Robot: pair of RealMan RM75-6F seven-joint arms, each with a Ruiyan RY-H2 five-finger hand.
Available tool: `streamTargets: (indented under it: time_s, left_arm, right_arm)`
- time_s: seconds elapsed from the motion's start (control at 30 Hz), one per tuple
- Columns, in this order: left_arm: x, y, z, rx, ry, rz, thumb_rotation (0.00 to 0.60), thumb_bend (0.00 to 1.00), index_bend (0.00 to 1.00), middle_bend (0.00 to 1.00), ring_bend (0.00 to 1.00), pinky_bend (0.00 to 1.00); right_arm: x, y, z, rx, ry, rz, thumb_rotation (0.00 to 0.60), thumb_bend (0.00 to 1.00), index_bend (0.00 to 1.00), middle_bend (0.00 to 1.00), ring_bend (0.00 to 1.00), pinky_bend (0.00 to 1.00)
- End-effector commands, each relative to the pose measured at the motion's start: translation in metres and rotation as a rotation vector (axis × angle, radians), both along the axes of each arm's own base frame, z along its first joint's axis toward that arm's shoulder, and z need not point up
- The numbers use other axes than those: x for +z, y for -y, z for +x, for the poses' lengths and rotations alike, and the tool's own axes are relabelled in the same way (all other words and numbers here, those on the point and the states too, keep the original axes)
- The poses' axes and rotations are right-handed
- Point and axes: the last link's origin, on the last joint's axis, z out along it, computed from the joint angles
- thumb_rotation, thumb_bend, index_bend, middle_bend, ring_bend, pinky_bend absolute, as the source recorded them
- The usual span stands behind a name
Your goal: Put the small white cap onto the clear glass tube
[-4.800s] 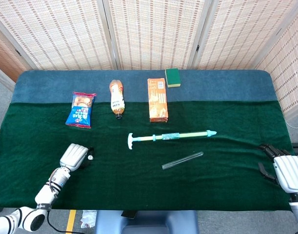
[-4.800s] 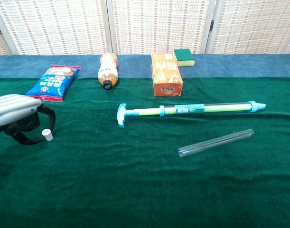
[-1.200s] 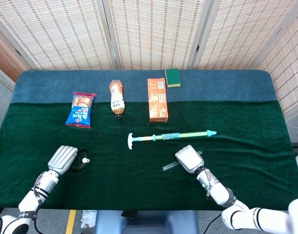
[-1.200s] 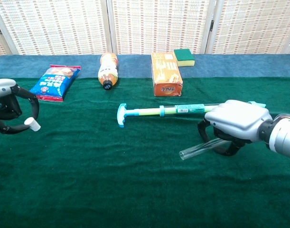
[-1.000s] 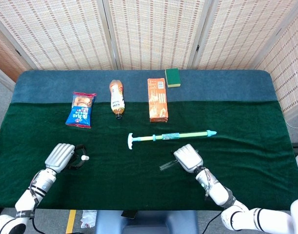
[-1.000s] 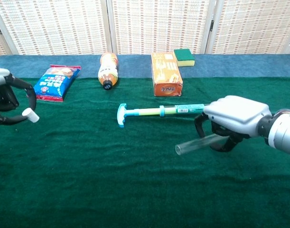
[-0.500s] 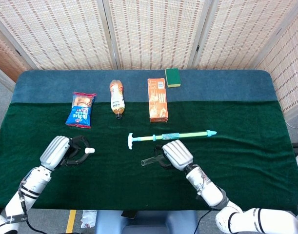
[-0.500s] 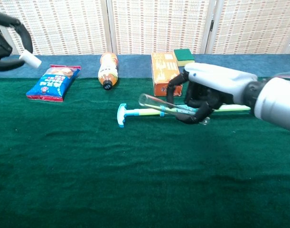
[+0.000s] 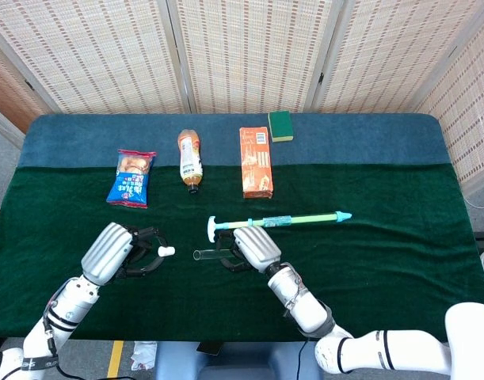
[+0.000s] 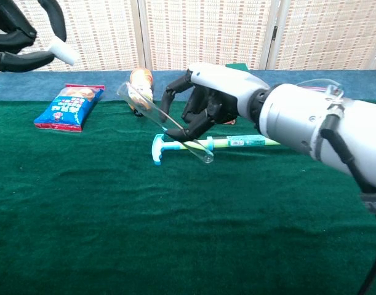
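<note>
Both hands: loaded up and hanging above the dark green felt table cover (image 9: 400, 261), so this is looking like the bring-them-together step, with pickup done and capping not yet started.
Left hand: the silver-backed left hand (image 9: 119, 253) is pinching the small white plastic cap (image 9: 167, 251) at its fingertips; in the chest view that cap (image 10: 63, 51) is sitting way up in the top-left corner.
Right hand: the silver-and-black right hand (image 9: 248, 248) is gripping the clear glass tube (image 10: 164, 123) near its rounded closed end, so most of the tube is sticking out toward the left hand with the open mouth leading, tilted upward in the chest view.
Gap: cap and tube mouth are lying near each other in the head view but not touching.
Next move: I'm thinking it calls for lining the cap's hollow side up with the tube's axis, then pressing it on straight, gently, since it's glass.
Hard to make out: which way the cap's opening is facing is too small to tell; the tube's far end is hiding under the right hand's fingers in the head view.
Cut off: the left hand is mostly running off the chest view's edge.
Behind: the long green-and-blue plastic pump toy (image 9: 297, 219) is lying on the cloth just past the right hand.
</note>
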Motion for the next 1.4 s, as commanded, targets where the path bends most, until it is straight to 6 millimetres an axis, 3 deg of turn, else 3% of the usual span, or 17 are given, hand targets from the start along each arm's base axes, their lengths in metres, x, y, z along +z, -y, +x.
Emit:
streamTargets:
  time_s: [0.03,0.4,1.4]
  left_arm:
    - [-0.004,0.000,0.003,-0.016,-0.013,-0.002,0.600,0.52,0.54,1.00,0.91,0.80]
    - [-0.011,-0.002,0.011,-0.044,-0.038,-0.005,0.600,0.52,0.54,1.00,0.91,0.80]
    - [-0.015,-0.003,0.008,-0.025,-0.059,-0.009,0.600,0.52,0.54,1.00,0.91,0.80]
  right_arm:
    - [-0.003,0.001,0.004,-0.017,0.031,0.006,0.600,0.55,0.96,1.00,1.00,1.00]
    - [-0.012,0.001,0.009,-0.027,0.073,0.004,0.600,0.55,0.96,1.00,1.00,1.00]
    - [-0.020,-0.002,0.020,-0.023,0.087,0.022,0.600,0.55,0.96,1.00,1.00,1.00]
